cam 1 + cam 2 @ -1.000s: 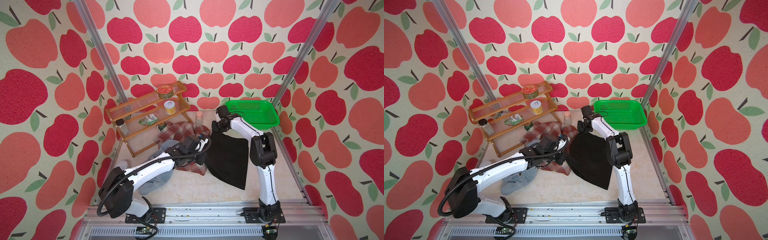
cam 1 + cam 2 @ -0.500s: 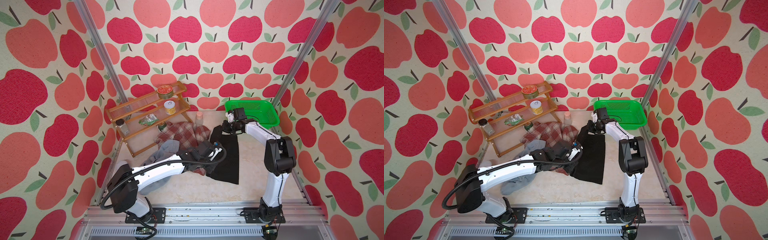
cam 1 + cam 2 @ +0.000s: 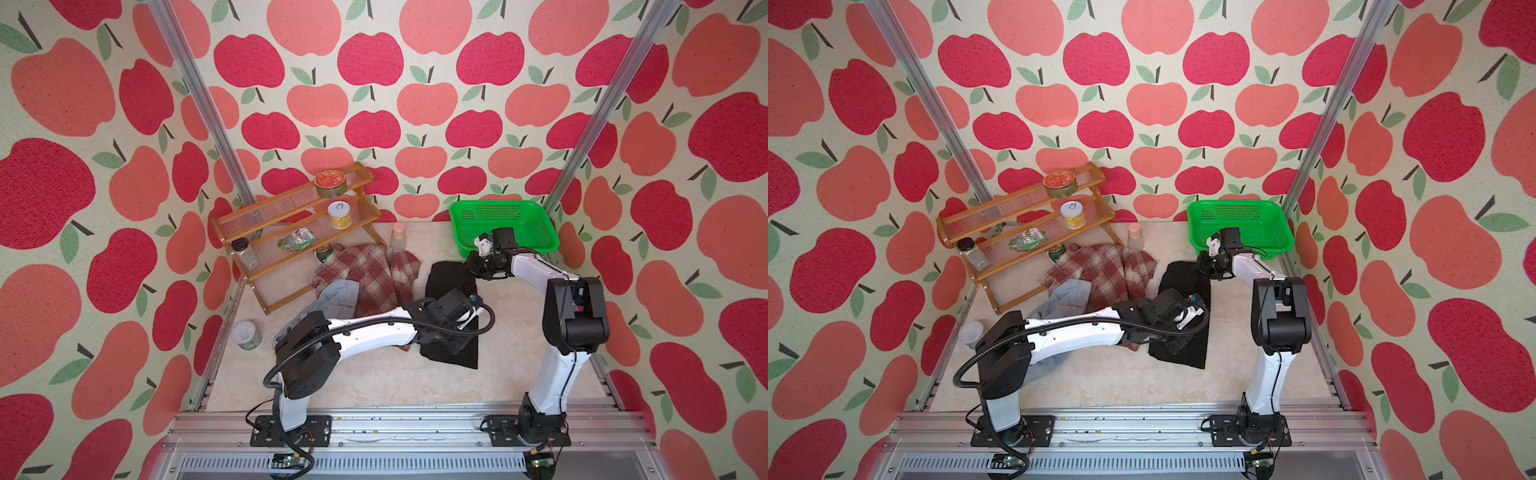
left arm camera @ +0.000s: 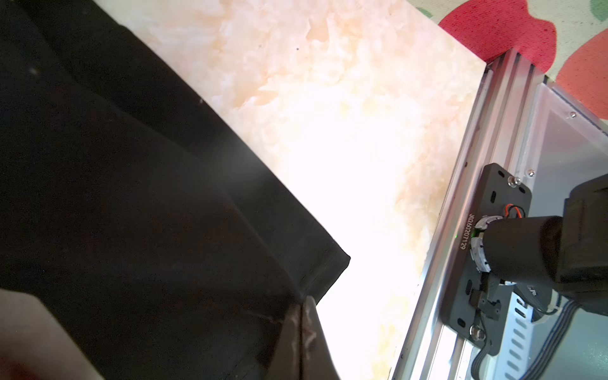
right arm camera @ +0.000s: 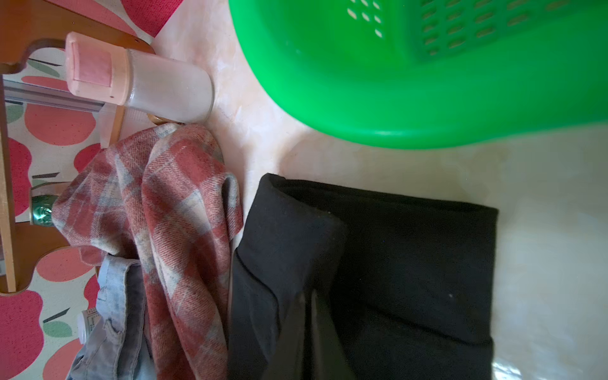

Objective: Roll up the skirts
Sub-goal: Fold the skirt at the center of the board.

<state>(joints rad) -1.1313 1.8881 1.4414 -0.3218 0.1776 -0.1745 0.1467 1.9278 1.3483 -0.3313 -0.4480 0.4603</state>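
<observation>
Right wrist view: right gripper (image 5: 311, 297) is pressed together, pinching the black skirt (image 5: 411, 256) at the end nearest the green basket (image 5: 362, 82). That end lies just beside the basket, not touching it.

Left wrist view: left gripper (image 4: 301, 307) is clamped on a fold at the skirt corner farthest from the basket.

My read: the two-ended pinch holds the cloth stretched as a narrow folded strip, prepped for rolling. No roll formed yet.

Plaid skirt (image 3: 370, 272) and denim skirt (image 3: 338, 293) are heaped together on the far side of the black one from the basket, neither gripped.

Hard to see:
- Black pads on black cloth, so depth of bite can't be judged in either wrist view.
- In both top views the left arm (image 3: 365, 332) covers the strip's middle and part of the denim, and the fingertips are hidden.
- Denim's pocket and buttons not discernible.
- Glare washes out the table (image 4: 345, 148) in the left wrist view.
</observation>
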